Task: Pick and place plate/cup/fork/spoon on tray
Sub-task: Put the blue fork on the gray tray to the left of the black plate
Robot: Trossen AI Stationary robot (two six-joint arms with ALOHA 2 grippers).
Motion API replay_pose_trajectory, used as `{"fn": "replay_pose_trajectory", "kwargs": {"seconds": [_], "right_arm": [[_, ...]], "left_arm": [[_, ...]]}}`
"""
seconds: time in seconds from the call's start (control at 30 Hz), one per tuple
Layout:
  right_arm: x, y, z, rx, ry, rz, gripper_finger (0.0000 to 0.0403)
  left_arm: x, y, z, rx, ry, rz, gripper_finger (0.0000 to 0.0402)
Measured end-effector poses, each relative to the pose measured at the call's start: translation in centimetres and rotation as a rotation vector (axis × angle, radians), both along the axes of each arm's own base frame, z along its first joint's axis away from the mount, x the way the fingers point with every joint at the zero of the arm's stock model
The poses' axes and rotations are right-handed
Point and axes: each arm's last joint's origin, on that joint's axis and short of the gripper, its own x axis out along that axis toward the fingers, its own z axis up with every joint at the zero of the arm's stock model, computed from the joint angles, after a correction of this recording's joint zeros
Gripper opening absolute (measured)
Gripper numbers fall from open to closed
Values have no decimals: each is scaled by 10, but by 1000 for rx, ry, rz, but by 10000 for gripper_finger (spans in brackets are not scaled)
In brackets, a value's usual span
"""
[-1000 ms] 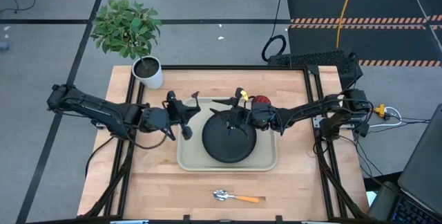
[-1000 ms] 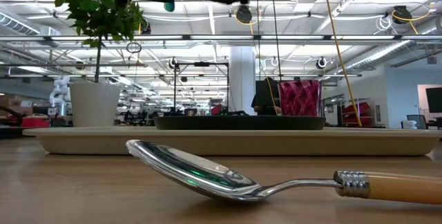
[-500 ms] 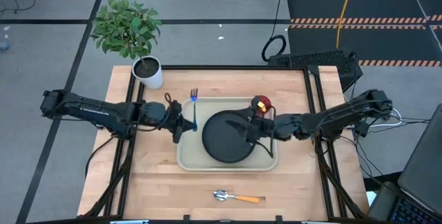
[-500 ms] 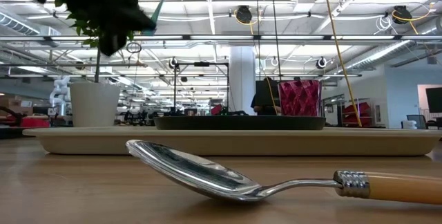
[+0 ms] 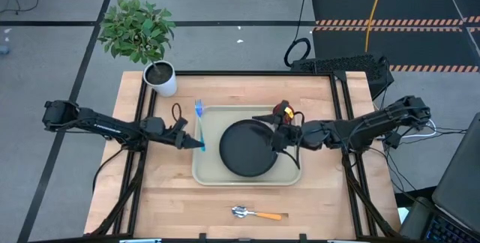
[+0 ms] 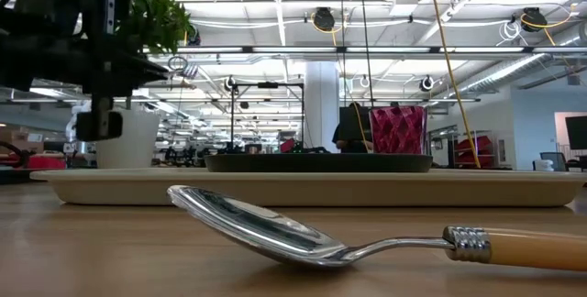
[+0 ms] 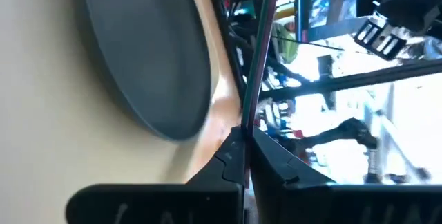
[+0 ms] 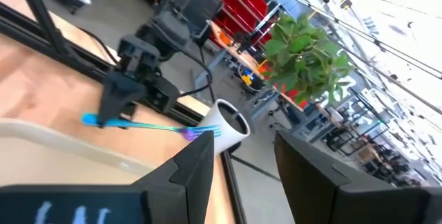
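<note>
Your left gripper (image 5: 196, 142) is clamped on the fork (image 5: 199, 123) over the tray's (image 5: 206, 177) left rim; your right gripper (image 5: 276, 132) gapes empty above the plate (image 5: 244, 153). The spoon (image 5: 255, 214) lies on the wooden table (image 5: 315, 198); beyond it, a bright ceiling-lit hall.

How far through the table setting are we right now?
Done: the plate and the cup sit on the tray. In hand: the left pincer is shut on the fork, holding it over the tray's left edge, not yet laid down. The right pincer is open over the plate's right side. Left: the spoon lies on the table in front of the tray.
</note>
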Motion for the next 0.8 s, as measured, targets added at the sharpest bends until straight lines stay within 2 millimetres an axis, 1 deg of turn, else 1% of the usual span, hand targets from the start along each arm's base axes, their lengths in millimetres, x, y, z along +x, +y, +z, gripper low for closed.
{"fn": "replay_pose_trajectory", "kwargs": {"seconds": [0.07, 0.17, 0.33, 0.6, 0.7, 0.8], "right_arm": [[1, -5, 0, -1, 2, -18, 148], [2, -12, 0, -8, 5, -40, 148], [3, -22, -3, -30, 40, -75, 148], [4, -41, -10, -37, 113, -138, 148], [3, -48, -13, -16, 133, -164, 148], [3, -54, -14, 1, 138, -188, 148]], "left_arm": [[-1, -1, -1, -73, 28, -23, 8], [-2, -2, -8, -172, 119, -51, 14], [-6, -2, -20, -269, 283, -36, 6], [-10, 4, -29, -303, 379, 30, 6], [-10, 6, -29, -327, 391, 46, 6], [-6, 5, -25, -363, 411, 25, 9]]}}
